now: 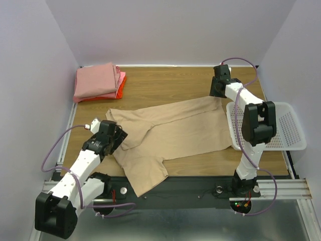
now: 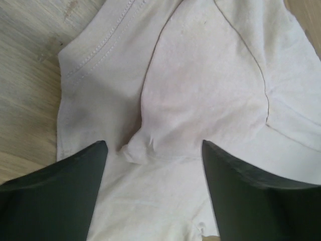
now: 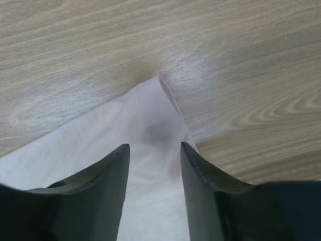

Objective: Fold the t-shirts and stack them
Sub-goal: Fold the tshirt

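Overhead, a light wood-grain desk [image 1: 165, 83] sits boxed in by plain pale lilac walls [image 1: 170, 30]. A wide tan cloth t-shirt [image 1: 175, 130] lies rumpled across the middle of the desk, with one part draped over the near edge. At the far left corner, a folded salmon-pink t-shirt [image 1: 95, 80] rests on a folded orange-red t-shirt [image 1: 122, 90]. A white plastic mesh basket [image 1: 293, 128] sits at the right edge, just beside the tan shirt.

Near the left edge, the left gripper [image 1: 116, 135] has its dark fingers [image 2: 75, 191] spread wide, either side of a small pucker in the tan cloth. Toward the far right corner, the right gripper [image 1: 219, 86] has its fingers [image 3: 100, 186] parted by a narrower gap. They straddle a pointed corner of the same shirt, which lies flat on the wood. Neither gripper pinches anything; whether the fingertips touch the cloth cannot be told.
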You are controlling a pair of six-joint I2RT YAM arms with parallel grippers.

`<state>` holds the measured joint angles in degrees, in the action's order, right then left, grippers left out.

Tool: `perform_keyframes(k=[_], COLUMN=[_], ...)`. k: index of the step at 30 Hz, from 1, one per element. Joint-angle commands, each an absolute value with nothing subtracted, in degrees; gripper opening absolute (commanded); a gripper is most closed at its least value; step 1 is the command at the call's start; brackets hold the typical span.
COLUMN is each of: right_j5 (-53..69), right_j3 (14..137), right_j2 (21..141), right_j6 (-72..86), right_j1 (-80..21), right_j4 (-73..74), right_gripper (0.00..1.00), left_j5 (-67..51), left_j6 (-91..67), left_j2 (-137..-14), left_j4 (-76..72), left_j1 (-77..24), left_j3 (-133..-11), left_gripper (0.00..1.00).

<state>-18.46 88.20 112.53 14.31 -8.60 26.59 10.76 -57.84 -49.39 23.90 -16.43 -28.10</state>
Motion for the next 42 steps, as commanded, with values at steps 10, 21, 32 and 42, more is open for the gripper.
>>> perform_keyframes(k=[10,21,32,42], right_j5=[-3.54,0.36,-9.57,-13.45], right_j3=[93.07,102.37,104.85,105.56], right_j2=[108.72,121.54,130.16,130.61], right_j6=[12.57,15.29,23.11,26.8], right_j1=[-8.35,-10.63,-7.47,-3.69], right_j4=[26.63,26.72,26.63,26.72], right_gripper=[1.0,1.0,1.0,1.0], left_j5=[11.34,13.18,16.43,13.89], left_j6=[-55.02,-49.14,-46.58,-41.05], left_j2=[-49.73,-76.96,-96.93,-114.07], left_j4=[20.14,5.73,5.8,8.43], left_j1=[-16.7,-16.17,-12.57,-12.66], left_j3=[-36.55,-47.1,-56.67,-75.81], left_gripper=[0.95,0.98,0.98,0.98])
